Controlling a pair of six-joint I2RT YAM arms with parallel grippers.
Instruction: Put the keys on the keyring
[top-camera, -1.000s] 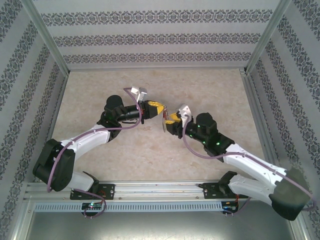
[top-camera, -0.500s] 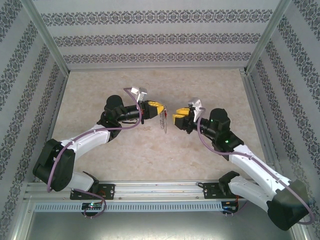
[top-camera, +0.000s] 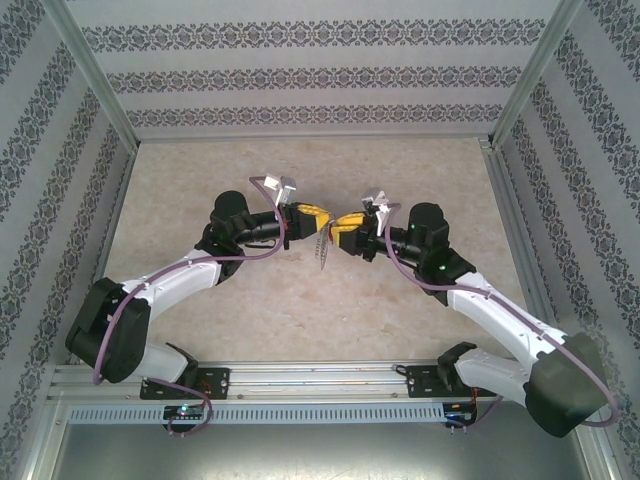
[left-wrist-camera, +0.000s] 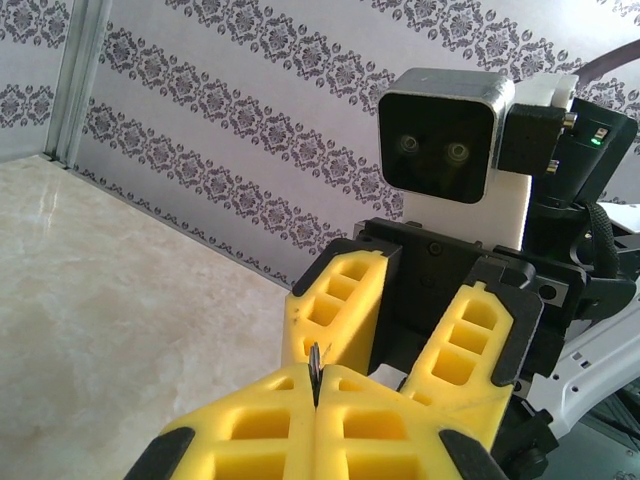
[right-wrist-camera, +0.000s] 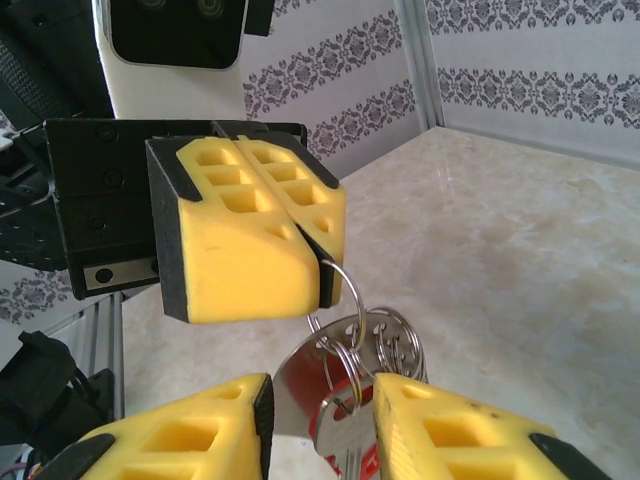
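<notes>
A papered cell around a pale, stone-look tabletop.
The far wall (top-camera: 320, 75), left wall (top-camera: 40, 150) and right wall (top-camera: 600, 150) carry white paper banded with grey damask stripes. Slim aluminium posts (top-camera: 95, 75) rise at the far corners. The tabletop (top-camera: 420, 170) is beige, marbled and softly glossy under even light. An aluminium rail (top-camera: 320, 378) runs along its near edge, with a slotted white strip (top-camera: 320, 413) just nearer.

1. A robot test cell, lab-like rather than domestic.
2. Aluminium frame posts (top-camera: 88, 70) hold wallpaper-patterned panels (top-camera: 320, 75) around a marble-look desk (top-camera: 300, 310).
3. The left arm (top-camera: 170, 275) and right arm (top-camera: 500, 315) are bolted to a metal rail (top-camera: 320, 378) at the desk's near edge.
</notes>
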